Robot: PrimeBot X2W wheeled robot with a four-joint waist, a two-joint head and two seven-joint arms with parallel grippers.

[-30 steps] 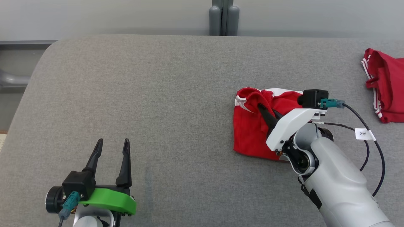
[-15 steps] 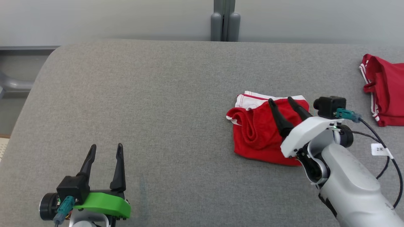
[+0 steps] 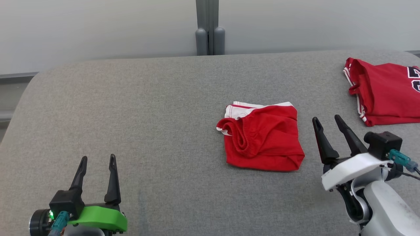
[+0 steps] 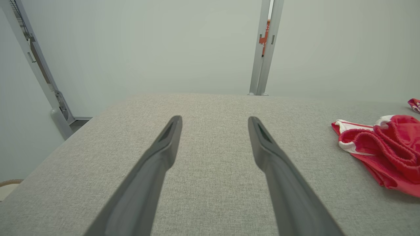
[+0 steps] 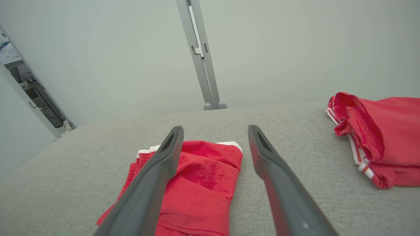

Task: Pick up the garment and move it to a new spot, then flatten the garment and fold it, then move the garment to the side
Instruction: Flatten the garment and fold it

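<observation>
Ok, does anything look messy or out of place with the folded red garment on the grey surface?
Slightly. The folded red garment is not square: its elastic waistband bunches in a roll at the left edge, and white trim sticks out at the far left corner. No damage or spill on the grey surface.
</observation>
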